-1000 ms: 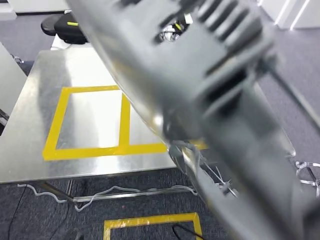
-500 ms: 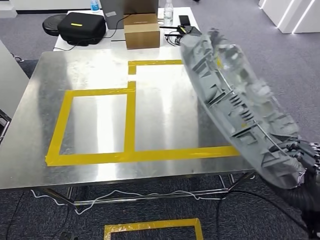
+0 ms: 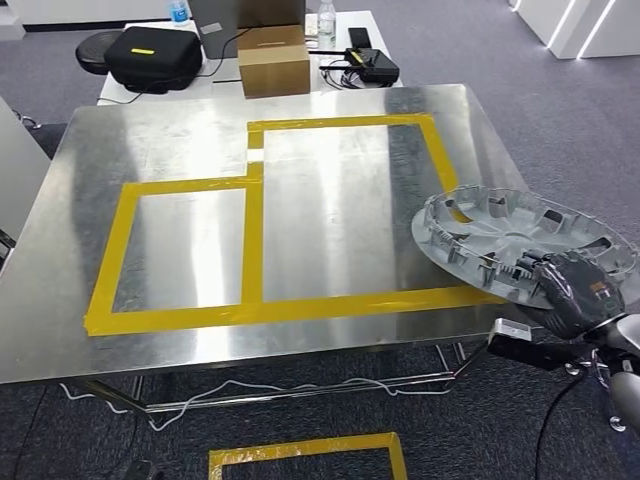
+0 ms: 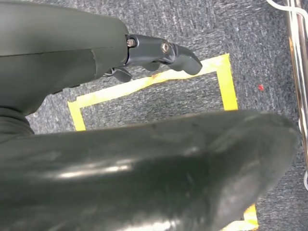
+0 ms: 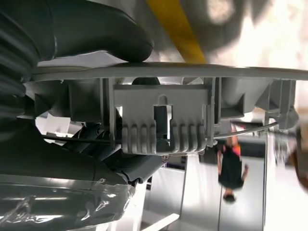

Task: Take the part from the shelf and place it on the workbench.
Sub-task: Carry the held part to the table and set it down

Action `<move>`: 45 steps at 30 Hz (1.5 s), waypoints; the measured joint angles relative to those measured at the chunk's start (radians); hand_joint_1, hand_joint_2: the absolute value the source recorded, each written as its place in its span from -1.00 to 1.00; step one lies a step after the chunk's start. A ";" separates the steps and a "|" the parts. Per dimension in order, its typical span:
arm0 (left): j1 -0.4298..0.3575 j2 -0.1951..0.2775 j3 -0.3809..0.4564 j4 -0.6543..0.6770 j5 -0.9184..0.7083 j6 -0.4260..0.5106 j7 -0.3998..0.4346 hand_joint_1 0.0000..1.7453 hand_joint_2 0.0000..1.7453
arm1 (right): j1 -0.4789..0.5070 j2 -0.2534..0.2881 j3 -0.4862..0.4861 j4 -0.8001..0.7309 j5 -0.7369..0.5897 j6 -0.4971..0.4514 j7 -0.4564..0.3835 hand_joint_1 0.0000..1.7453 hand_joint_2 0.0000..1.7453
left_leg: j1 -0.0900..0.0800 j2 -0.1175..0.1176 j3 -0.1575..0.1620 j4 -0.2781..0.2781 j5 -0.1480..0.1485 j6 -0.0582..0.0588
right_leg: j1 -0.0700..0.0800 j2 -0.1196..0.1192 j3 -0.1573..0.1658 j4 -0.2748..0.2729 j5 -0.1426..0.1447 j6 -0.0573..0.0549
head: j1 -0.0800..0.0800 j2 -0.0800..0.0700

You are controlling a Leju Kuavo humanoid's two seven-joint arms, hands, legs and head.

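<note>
We are seeing the part [image 3: 521, 240], a grey round wheel cover with its ribbed inner side up, sitting low at the right of the head frame, lying nearly flat over the right front corner of the workbench [image 3: 75, 200]; whether it is touching the metal top we cannot tell. The right hand [image 3: 577, 290] is coming in from the lower right and gripping the cover's near rim, its dark fingers curled over the edge. In the right wrist view the thumb [image 5: 101, 33] is pressing on one face of the rim [image 5: 181, 71] while darker fingers [image 5: 120, 161] are lying against the clipped side, so the rim is being pinched between them.

The yellow tape [image 3: 253, 240] is marking two boxes on the bench, and the cover is overlapping the tape's right end. A cardboard box [image 3: 273, 60] and a black case [image 3: 151, 55] are sitting at the top of the frame beyond the bench.

In the left wrist view the left hand [image 4: 160, 53] is hanging over grey carpet and a yellow floor outline [image 4: 145, 84], its fingers partly curled and holding nothing that we can see
</note>
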 joint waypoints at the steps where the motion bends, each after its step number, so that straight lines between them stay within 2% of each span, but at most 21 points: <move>1: -0.002 0.000 0.000 0.000 -0.004 -0.002 -0.001 -1.00 -1.00 | -0.046 -0.008 0.036 0.059 0.017 0.010 -0.004 1.00 1.00 | 0.000 0.000 0.000 -0.005 -0.001 0.006 | 0.000 0.001 -0.001 -0.002 0.001 0.006 | 0.001 0.000; 4: -0.007 0.001 -0.002 0.000 -0.016 -0.009 -0.002 -1.00 -1.00 | -0.188 -0.016 0.145 0.235 0.064 0.026 -0.021 1.00 1.00 | 0.005 0.001 0.001 -0.010 0.003 0.023 | -0.002 -0.003 -0.016 0.022 -0.016 0.022 | 0.004 0.000; 7: -0.015 0.004 -0.003 0.000 -0.027 -0.016 -0.001 -1.00 -1.00 | -0.320 -0.007 0.255 0.417 0.102 0.011 -0.043 1.00 1.00 | 0.006 0.001 0.002 -0.011 0.003 0.031 | -0.004 -0.008 -0.107 0.205 -0.096 0.033 | 0.011 0.000; 9: -0.017 0.005 -0.004 0.000 -0.031 -0.019 0.002 -1.00 -1.00 | -0.386 0.009 0.321 0.522 0.123 -0.010 -0.059 1.00 1.00 | 0.006 0.001 0.004 -0.011 0.003 0.031 | -0.006 -0.008 -0.155 0.287 -0.110 0.035 | 0.013 0.000; 10: -0.018 0.005 -0.004 0.000 -0.032 -0.020 0.004 -1.00 -1.00 | -0.415 0.018 0.351 0.565 0.132 -0.022 -0.069 1.00 1.00 | 0.007 0.001 0.005 -0.011 0.002 0.030 | -0.007 -0.008 -0.151 0.270 -0.088 0.036 | 0.013 0.000; 13: -0.022 0.006 -0.010 0.000 -0.038 -0.024 0.007 -1.00 -1.00 | -0.496 0.056 0.429 0.666 0.159 -0.060 -0.102 1.00 1.00 | 0.007 0.002 0.013 -0.009 -0.002 0.018 | -0.011 -0.006 -0.060 0.074 0.011 0.035 | 0.014 0.000; 15: -0.026 0.008 -0.017 0.000 -0.042 -0.026 0.009 -1.00 -1.00 | -0.539 0.092 0.480 0.715 0.181 -0.079 -0.133 1.00 1.00 | 0.004 0.002 0.015 -0.010 -0.002 0.005 | -0.009 -0.001 -0.028 0.009 0.026 0.025 | 0.013 0.000; 19: -0.033 0.008 -0.027 0.000 -0.055 -0.030 0.018 -1.00 -1.00 | -0.607 0.184 0.586 0.772 0.217 -0.107 -0.201 1.00 1.00 | 0.008 0.005 0.010 0.003 -0.014 -0.019 | -0.006 0.009 -0.029 0.005 0.033 -0.010 | 0.012 0.000; 22: -0.040 0.007 -0.036 0.000 -0.063 -0.033 0.027 -1.00 -1.00 | -0.645 0.266 0.654 0.797 0.221 -0.111 -0.228 1.00 1.00 | 0.008 0.005 -0.065 0.166 -0.103 -0.028 | -0.005 0.013 -0.033 0.003 0.038 -0.027 | 0.011 0.000; 24: -0.043 0.007 -0.043 0.000 -0.069 -0.034 0.032 -1.00 -1.00 | -0.653 0.324 0.695 0.807 0.216 -0.111 -0.240 1.00 1.00 | 0.007 0.004 -0.113 0.260 -0.131 -0.028 | -0.001 0.016 -0.035 0.003 0.040 -0.031 | 0.011 0.000; 25: -0.045 0.007 -0.046 0.000 -0.071 -0.034 0.034 -1.00 -1.00 | -0.657 0.350 0.714 0.811 0.212 -0.110 -0.244 1.00 1.00 | 0.007 0.004 -0.114 0.259 -0.119 -0.026 | 0.000 0.017 -0.035 0.003 0.040 -0.031 | 0.011 0.000; 26: -0.048 0.007 -0.049 0.000 -0.072 -0.034 0.035 -1.00 -1.00 | -0.662 0.375 0.730 0.814 0.207 -0.110 -0.249 1.00 1.00 | 0.006 0.004 -0.095 0.220 -0.090 -0.022 | 0.002 0.017 -0.035 0.004 0.040 -0.031 | 0.011 0.000; 29: -0.058 0.007 -0.054 0.000 -0.073 -0.035 0.040 -1.00 -1.00 | -0.681 0.436 0.766 0.819 0.190 -0.108 -0.258 1.00 1.00 | 0.001 0.005 0.005 0.031 -0.012 -0.007 | 0.008 0.016 -0.037 0.006 0.041 -0.026 | 0.011 0.000; 31: -0.063 0.008 -0.058 0.000 -0.074 -0.035 0.043 -1.00 -1.00 | -0.689 0.463 0.783 0.823 0.167 -0.108 -0.262 1.00 1.00 | -0.002 0.005 0.028 -0.018 -0.005 -0.002 | 0.013 0.014 -0.039 0.006 0.041 -0.018 | 0.012 0.000; 34: -0.063 0.006 -0.065 0.000 -0.074 -0.038 0.044 -1.00 -1.00 | -0.692 0.485 0.803 0.828 0.132 -0.108 -0.259 1.00 1.00 | 0.004 0.005 0.028 -0.025 0.001 0.010 | 0.012 0.008 -0.046 0.018 0.030 -0.004 | 0.013 0.000; 36: -0.063 0.006 -0.069 0.000 -0.073 -0.042 0.043 -1.00 -1.00 | -0.692 0.491 0.814 0.834 0.107 -0.109 -0.249 1.00 1.00 | 0.009 0.005 0.030 -0.028 0.003 0.018 | 0.010 0.001 -0.087 0.106 -0.019 0.007 | 0.017 0.000; 38: -0.060 0.007 -0.070 0.000 -0.073 -0.049 0.038 -1.00 -1.00 | -0.685 0.493 0.822 0.845 0.078 -0.110 -0.227 1.00 1.00 | 0.009 0.005 0.030 -0.028 0.002 0.021 | 0.006 -0.003 -0.152 0.243 -0.078 0.016 | 0.019 0.000; 40: -0.055 0.008 -0.070 0.000 -0.072 -0.056 0.028 -1.00 -1.00 | -0.675 0.489 0.823 0.862 0.051 -0.113 -0.205 1.00 1.00 | 0.010 0.004 0.031 -0.027 0.000 0.021 | 0.003 -0.005 -0.180 0.291 -0.080 0.020 | 0.019 0.000; 41: -0.052 0.008 -0.071 0.000 -0.072 -0.059 0.022 -1.00 -1.00 | -0.671 0.485 0.823 0.869 0.038 -0.116 -0.198 1.00 1.00 | 0.011 0.004 0.032 -0.027 -0.001 0.020 | 0.002 -0.005 -0.163 0.253 -0.052 0.021 | 0.019 0.000; 43: -0.049 0.010 -0.071 0.000 -0.071 -0.064 0.012 -1.00 -1.00 | -0.668 0.472 0.819 0.884 0.014 -0.121 -0.190 1.00 1.00 | 0.010 0.001 0.037 -0.026 -0.005 0.013 | -0.001 -0.009 -0.092 0.108 0.014 0.023 | 0.019 0.000; 45: -0.047 0.012 -0.071 0.000 -0.070 -0.065 0.002 -1.00 -1.00 | -0.662 0.456 0.810 0.900 -0.009 -0.123 -0.182 1.00 1.00 | 0.006 -0.002 0.039 -0.024 -0.008 0.003 | -0.001 -0.009 -0.043 0.014 0.043 0.015 | 0.018 0.000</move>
